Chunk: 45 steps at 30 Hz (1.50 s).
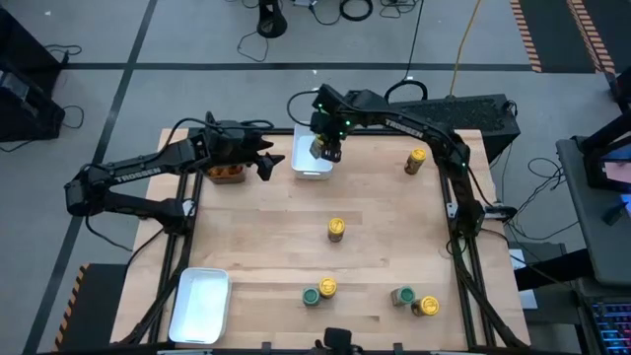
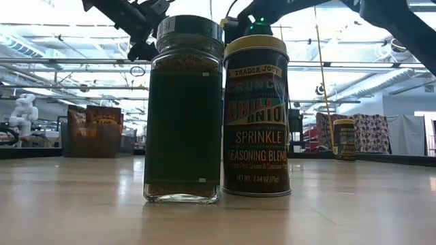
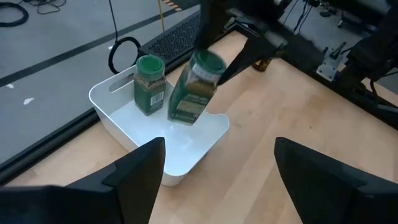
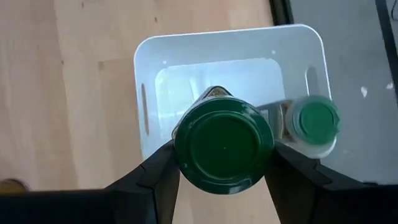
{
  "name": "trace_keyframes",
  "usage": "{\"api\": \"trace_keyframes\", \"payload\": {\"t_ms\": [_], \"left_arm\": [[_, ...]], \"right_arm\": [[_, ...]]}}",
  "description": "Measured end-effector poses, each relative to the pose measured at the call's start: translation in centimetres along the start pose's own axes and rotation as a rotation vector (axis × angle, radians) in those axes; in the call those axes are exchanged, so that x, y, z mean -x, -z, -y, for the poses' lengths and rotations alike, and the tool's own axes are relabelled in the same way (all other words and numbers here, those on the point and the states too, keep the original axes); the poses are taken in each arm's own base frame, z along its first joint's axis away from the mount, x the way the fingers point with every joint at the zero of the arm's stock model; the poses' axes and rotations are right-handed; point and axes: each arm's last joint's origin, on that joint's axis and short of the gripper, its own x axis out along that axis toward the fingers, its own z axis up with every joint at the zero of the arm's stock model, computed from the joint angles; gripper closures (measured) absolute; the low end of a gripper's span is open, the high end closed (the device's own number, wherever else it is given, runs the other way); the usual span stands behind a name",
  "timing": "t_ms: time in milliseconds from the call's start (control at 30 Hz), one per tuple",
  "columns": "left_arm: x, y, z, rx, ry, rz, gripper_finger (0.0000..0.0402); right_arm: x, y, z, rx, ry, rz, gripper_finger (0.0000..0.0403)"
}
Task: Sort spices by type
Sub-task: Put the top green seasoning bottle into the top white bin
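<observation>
Closest to the low camera, a green-lidded glass spice jar [image 2: 183, 109] stands touching a yellow-lidded seasoning tin [image 2: 257, 116] on the wooden table [image 1: 375, 266]. At the far edge, the right gripper [image 4: 222, 163] clamps a tilted green-lidded jar [image 3: 196, 87] above the white rectangular plastic tray [image 3: 202, 140], where another green-lidded jar [image 3: 149, 84] stands. The left gripper [image 3: 214, 165] hovers nearby, fingers spread and empty.

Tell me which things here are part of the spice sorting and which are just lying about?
Part of the job:
held green-lidded jar
green-lidded jar in tray
yellow-lidded jar
white tray
right gripper

Lying about:
floor cables
black rail
</observation>
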Motion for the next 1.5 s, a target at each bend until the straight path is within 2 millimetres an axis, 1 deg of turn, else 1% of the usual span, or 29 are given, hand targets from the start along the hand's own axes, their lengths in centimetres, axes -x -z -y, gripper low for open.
{"api": "trace_keyframes", "payload": {"t_ms": [200, 500, 800, 1167, 1500], "left_arm": [[0.0, 0.0, 0.0, 0.022, -0.005, 0.002, 0.0096], [0.0, 0.0, 0.0, 0.025, -0.01, 0.004, 0.0096], [0.0, 0.0, 0.0, 0.028, -0.01, 0.006, 0.0096], [0.0, -0.1, 0.0, 0.035, -0.009, 0.007, 0.0096], [0.0, -0.1, 0.0, 0.036, -0.009, 0.007, 0.0096]], "right_arm": [[-2.2, 0.0, 0.2, 0.123, -0.01, -0.024, 0.0216], [-3.3, 0.1, 0.6, 0.216, -0.014, -0.037, 0.0215], [-5.5, 0.8, 1.3, 0.237, -0.031, -0.095, 0.0215], [-5.6, 1.3, 2.4, 0.256, -0.023, -0.102, 0.0215], [-5.5, 1.4, 2.7, 0.249, -0.02, -0.105, 0.0215]]}}
